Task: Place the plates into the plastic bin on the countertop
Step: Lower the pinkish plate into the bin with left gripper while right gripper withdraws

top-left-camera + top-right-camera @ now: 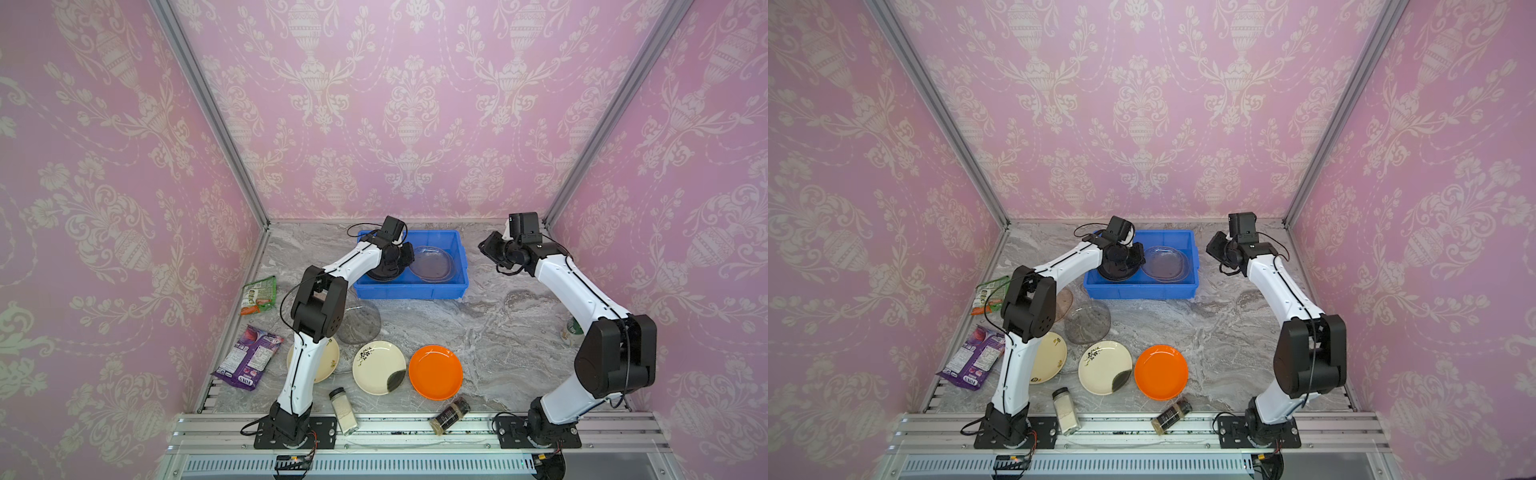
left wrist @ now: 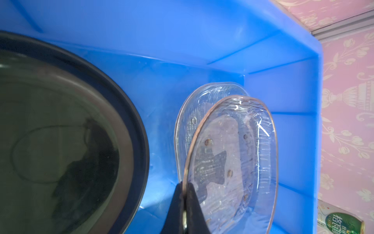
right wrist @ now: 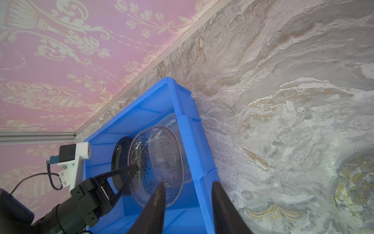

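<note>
Left claw (image 2: 185,192) pinches the rim of a clear glass plate (image 2: 232,158) over the blue bin (image 2: 293,141).
Right claw (image 3: 188,185), half open and empty, hangs right of it.

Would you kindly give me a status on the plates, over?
Left gripper jaws shut on clear plate rim, inside blue bin, above second clear plate. Right gripper open, empty. Orange plate, cream plates on countertop. Nothing seen blocking.

Marble countertop (image 1: 498,332) — blue bin (image 1: 411,291), orange plate (image 1: 435,372), jars (image 1: 343,411), packets (image 1: 249,357).
</note>
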`<state>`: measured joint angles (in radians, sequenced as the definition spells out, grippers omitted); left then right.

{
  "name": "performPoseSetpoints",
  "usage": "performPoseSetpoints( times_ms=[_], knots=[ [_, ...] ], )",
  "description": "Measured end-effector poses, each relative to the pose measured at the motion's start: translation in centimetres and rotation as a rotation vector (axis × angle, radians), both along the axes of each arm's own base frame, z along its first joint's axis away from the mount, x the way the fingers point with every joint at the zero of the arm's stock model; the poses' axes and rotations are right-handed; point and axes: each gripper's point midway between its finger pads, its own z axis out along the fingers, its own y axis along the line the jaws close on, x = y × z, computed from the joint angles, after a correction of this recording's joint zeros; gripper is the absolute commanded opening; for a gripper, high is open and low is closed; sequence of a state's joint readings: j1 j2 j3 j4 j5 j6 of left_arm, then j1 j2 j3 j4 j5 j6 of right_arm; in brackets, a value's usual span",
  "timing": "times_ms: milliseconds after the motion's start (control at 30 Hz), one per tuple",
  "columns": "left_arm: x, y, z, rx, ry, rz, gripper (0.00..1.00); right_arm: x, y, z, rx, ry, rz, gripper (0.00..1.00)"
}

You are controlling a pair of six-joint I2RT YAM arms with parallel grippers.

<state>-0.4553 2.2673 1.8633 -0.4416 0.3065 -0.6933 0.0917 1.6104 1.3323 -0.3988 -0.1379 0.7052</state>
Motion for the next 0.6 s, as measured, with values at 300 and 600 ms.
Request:
performPoseSetpoints(
  times_ms=[300, 600],
  knots=[
    [1.4, -1.3, -1.5, -0.014, 0.013, 0.026, 0.0, -0.3, 0.0, -0.6, 0.003, 0.015, 0.001, 0.39],
    [2.3, -3.1, 0.0, -0.012, -0.024, 0.016, 0.39, -0.3, -0.5, -0.9, 0.008, 0.015, -0.007, 0.39]
  ],
)
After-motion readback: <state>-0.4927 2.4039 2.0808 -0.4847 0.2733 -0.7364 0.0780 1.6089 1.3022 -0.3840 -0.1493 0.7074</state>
